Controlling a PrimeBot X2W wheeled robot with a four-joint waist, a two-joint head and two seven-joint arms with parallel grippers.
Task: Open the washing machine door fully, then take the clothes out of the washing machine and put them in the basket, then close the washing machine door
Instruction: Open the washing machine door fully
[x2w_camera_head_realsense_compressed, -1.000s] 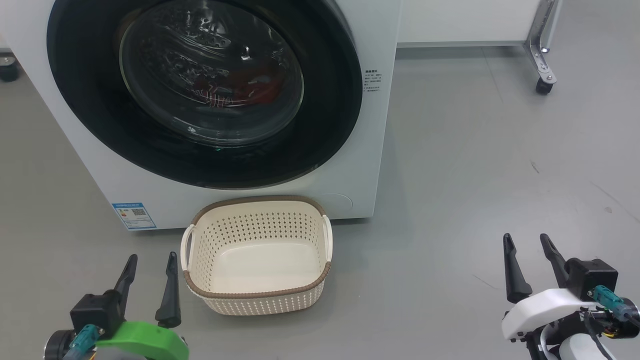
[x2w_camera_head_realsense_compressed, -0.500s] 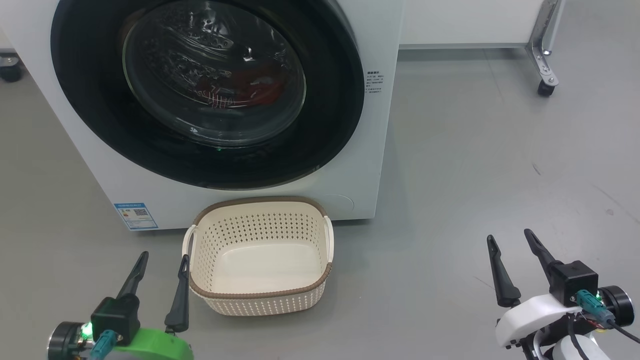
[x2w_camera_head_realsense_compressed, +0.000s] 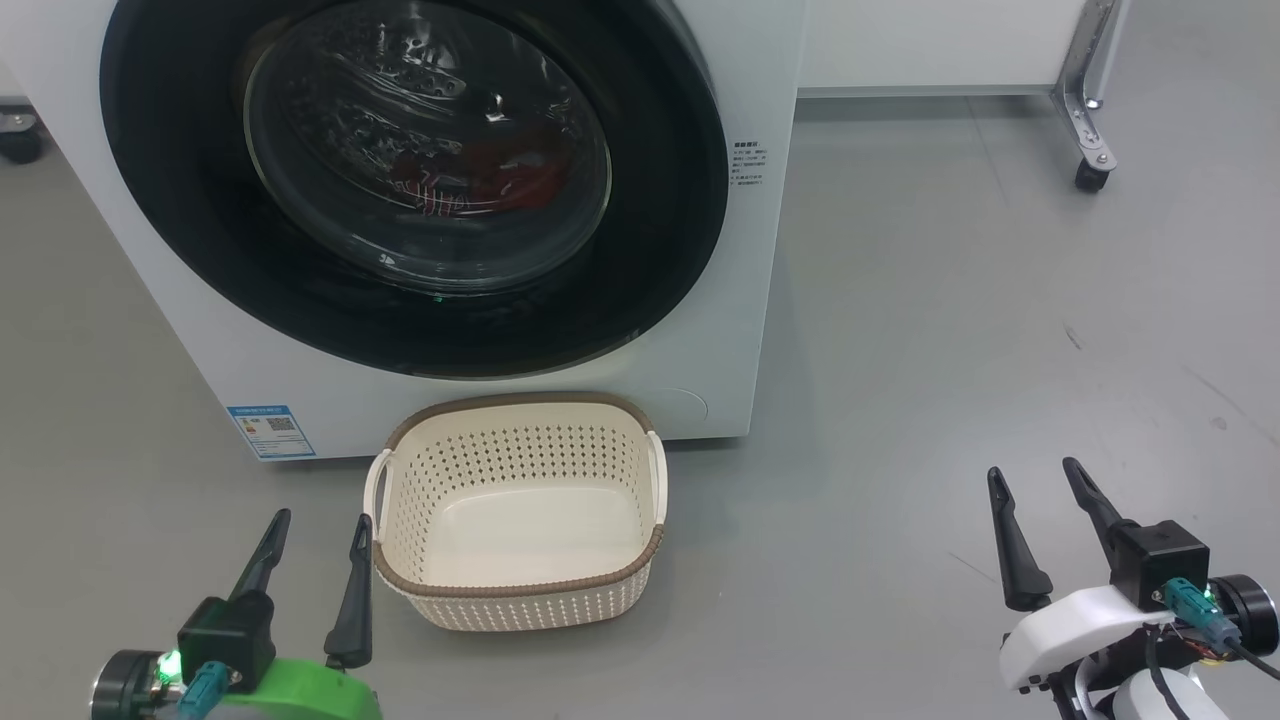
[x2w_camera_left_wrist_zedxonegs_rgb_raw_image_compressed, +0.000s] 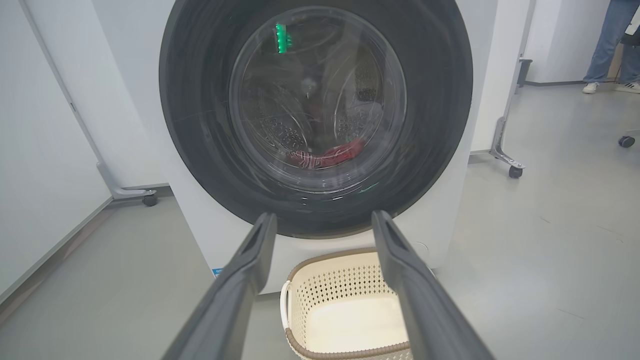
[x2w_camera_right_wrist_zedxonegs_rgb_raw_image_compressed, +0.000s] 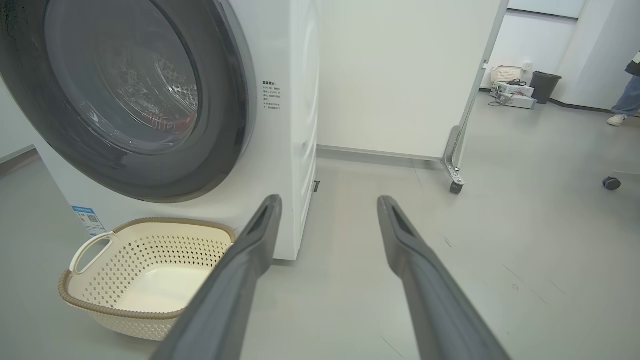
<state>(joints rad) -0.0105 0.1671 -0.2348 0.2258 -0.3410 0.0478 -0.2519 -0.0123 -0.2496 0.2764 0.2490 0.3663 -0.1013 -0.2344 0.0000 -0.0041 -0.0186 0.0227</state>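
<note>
Floor (x2w_camera_head_realsense_compressed: 950, 300): grey, right of frame.
Washing machine door (x2w_camera_head_realsense_compressed: 660, 200): shut, upper left; red clothes (x2w_camera_head_realsense_compressed: 510, 180) behind its glass.
Basket (x2w_camera_head_realsense_compressed: 520, 585): bottom centre, just before the washing machine (x2w_camera_head_realsense_compressed: 760, 250).
Left gripper (x2w_camera_head_realsense_compressed: 322, 516): lower left, fingers spread, grasping nothing.
Right gripper (x2w_camera_head_realsense_compressed: 1031, 467): lower right, likewise.

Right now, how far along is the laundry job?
Nothing looks done yet: the round black-rimmed glass door of the white front-loading washing machine is shut, with the red clothes behind the glass. The cream perforated plastic basket in front holds nothing. In hand: nothing; the left hand and the right hand are open and free. Left: opening the door, unloading, closing it.
</note>
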